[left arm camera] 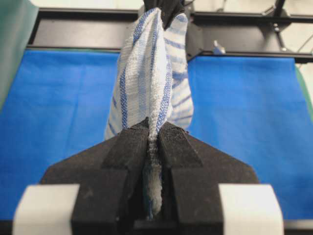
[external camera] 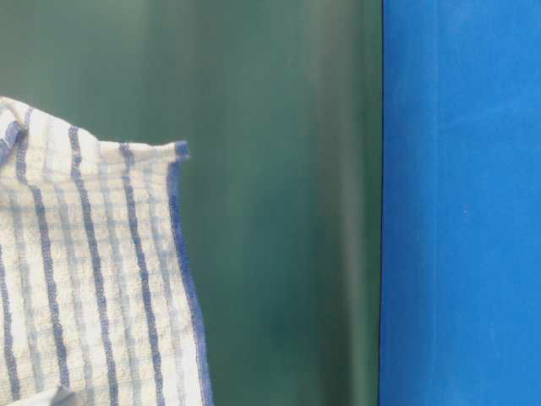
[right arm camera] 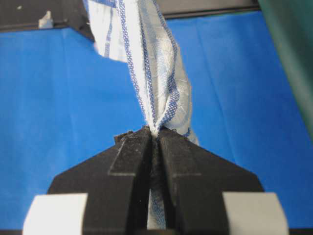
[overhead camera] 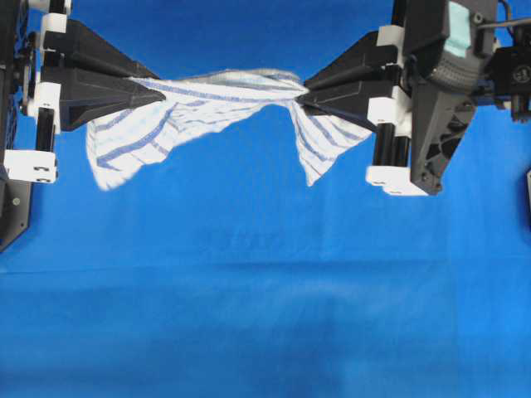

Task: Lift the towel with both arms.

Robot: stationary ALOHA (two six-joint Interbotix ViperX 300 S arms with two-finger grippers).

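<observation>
The white towel point(overhead camera: 207, 104) with thin blue stripes hangs in the air, stretched between both arms above the blue table cloth. My left gripper point(overhead camera: 163, 95) is shut on its left end, and loose corners droop below each grip. My right gripper point(overhead camera: 300, 99) is shut on the right end. In the left wrist view the towel point(left arm camera: 151, 73) runs out of the pinched fingers point(left arm camera: 129, 147) toward the other arm. The right wrist view shows the towel point(right arm camera: 154, 68) clamped the same way at my right gripper point(right arm camera: 154, 132). At table level a hanging part of the towel point(external camera: 93, 279) fills the lower left.
The plain blue table cloth point(overhead camera: 265, 315) covers the table under the towel. A dark green backdrop point(external camera: 279, 203) stands behind at table level. Black frame rails point(left arm camera: 88, 29) run along the far table edge.
</observation>
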